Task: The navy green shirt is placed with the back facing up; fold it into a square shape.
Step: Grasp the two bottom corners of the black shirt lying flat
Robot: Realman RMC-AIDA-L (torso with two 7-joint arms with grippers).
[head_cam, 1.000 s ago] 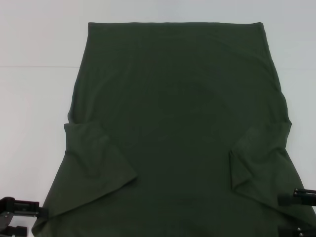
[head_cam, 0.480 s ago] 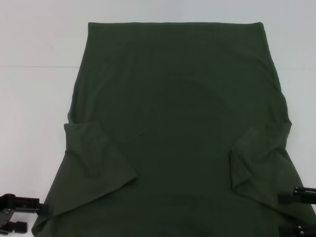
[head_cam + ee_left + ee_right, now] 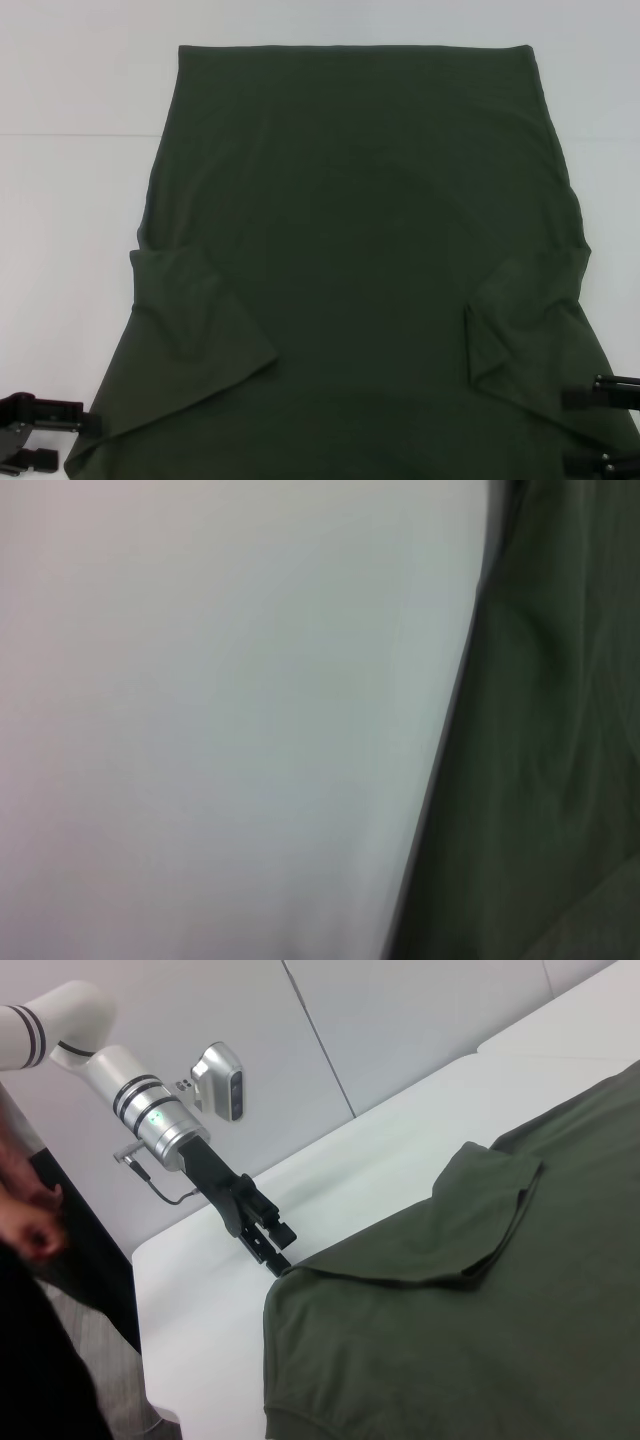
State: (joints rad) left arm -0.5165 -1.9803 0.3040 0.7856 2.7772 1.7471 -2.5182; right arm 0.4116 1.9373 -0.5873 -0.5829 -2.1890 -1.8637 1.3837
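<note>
shirt [image 3: 350, 260]: flat, plain side up, sleeves folded in
left gripper [image 3: 55, 440]: lower left, height unchanged, jaws spread
right gripper [image 3: 600, 430]: lower right, spread, unmoved
step: shoulder-end grasp pending

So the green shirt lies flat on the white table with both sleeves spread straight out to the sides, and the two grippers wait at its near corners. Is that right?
Not quite. The navy green shirt does lie on the white table, but the head view shows both sleeves already folded inward onto the body. The left gripper and right gripper are at its near corners, as you said.
</note>
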